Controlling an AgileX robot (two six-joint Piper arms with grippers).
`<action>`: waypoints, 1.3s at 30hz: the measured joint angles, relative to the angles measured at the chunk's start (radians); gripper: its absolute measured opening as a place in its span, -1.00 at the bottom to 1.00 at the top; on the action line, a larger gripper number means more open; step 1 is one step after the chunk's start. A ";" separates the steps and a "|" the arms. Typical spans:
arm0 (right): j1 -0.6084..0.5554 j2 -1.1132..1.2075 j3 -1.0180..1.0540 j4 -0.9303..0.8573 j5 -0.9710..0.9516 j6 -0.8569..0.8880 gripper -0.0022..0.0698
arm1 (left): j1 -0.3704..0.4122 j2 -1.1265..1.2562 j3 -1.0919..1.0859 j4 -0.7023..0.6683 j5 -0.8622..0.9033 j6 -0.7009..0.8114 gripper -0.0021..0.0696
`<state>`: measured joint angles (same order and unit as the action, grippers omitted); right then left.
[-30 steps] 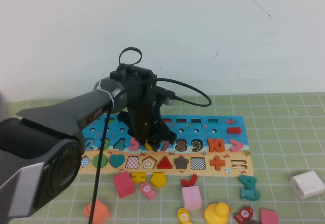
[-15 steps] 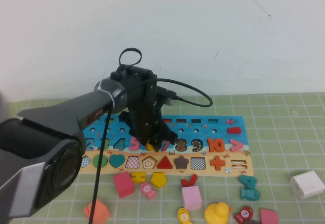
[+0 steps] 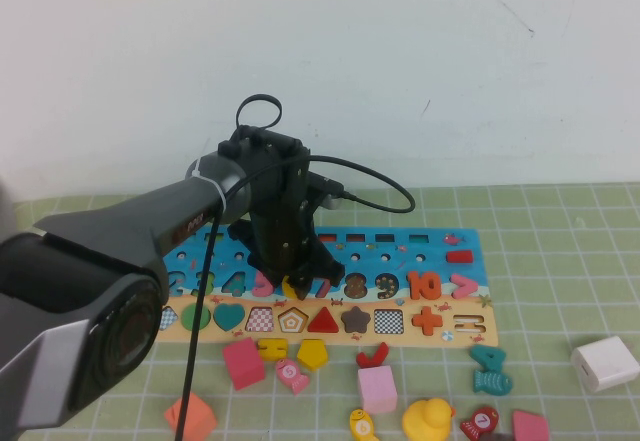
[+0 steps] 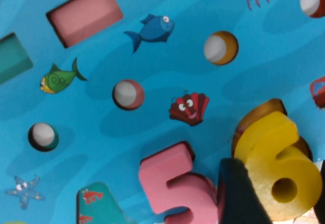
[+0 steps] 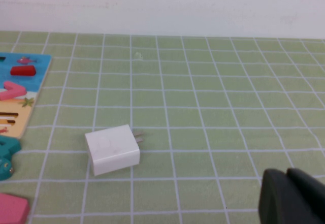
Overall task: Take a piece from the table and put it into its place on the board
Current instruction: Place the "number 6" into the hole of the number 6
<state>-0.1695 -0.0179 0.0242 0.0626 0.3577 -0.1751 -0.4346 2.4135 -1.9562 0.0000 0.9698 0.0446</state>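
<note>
While the board [image 3: 440, 261] lies under the left pincer [image 3: 292, 283], the pincer grips the yellow 6 [image 4: 277, 170] tilted over its slot, beside the pink 5 [image 4: 175, 186]. Risk: released crooked, it rides the 5 w/o seating. Right pincer [image 5: 292, 196] sits parked far away; shut and empty.

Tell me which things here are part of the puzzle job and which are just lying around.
In the job:
- yellow 6, held by the left gripper over its slot beside the pink 5
- board

Lying about:
- white charger, near the idle right gripper
- yellow pentagon
- pink cube
- yellow duck
</note>
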 joint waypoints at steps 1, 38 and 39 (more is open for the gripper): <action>0.000 0.000 0.000 0.000 0.000 0.000 -0.94 | 0.000 0.000 0.000 0.000 0.000 0.000 -0.14; 0.000 0.000 0.000 0.000 0.000 0.000 -0.94 | 0.000 0.001 -0.051 0.000 0.018 -0.025 -0.80; 0.000 0.000 0.000 0.000 0.000 0.000 -0.94 | 0.000 0.001 -0.051 0.000 0.022 -0.025 -0.85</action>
<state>-0.1695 -0.0179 0.0242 0.0626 0.3577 -0.1751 -0.4346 2.4142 -2.0069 0.0000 0.9918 0.0199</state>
